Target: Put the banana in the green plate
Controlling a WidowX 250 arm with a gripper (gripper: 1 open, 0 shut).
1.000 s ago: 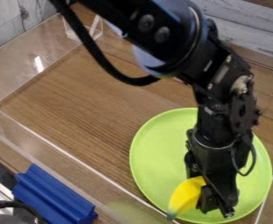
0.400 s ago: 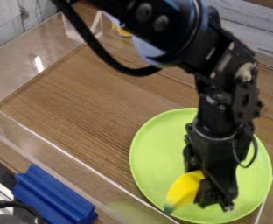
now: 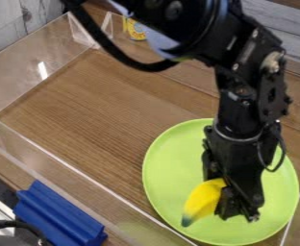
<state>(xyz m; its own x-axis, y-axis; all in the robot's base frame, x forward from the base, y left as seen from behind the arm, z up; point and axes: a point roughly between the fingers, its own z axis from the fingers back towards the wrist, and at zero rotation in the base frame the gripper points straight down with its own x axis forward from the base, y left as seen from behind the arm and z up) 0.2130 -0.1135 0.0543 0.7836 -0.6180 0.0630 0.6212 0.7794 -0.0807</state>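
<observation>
The large lime-green plate (image 3: 172,159) lies at the front right of the wooden table. Over its front part my black gripper (image 3: 230,195) points straight down, shut on the banana (image 3: 202,202). The small yellow banana sticks out to the left of the fingers, slanting down, its lower greenish tip close to the plate's surface. Whether it touches the plate I cannot tell. The fingertips are partly hidden behind the banana and the gripper body.
A blue block (image 3: 57,219) lies at the front left outside the clear plastic wall (image 3: 37,154) that fences the wooden table (image 3: 101,106). A yellow item (image 3: 136,31) shows at the back behind the arm.
</observation>
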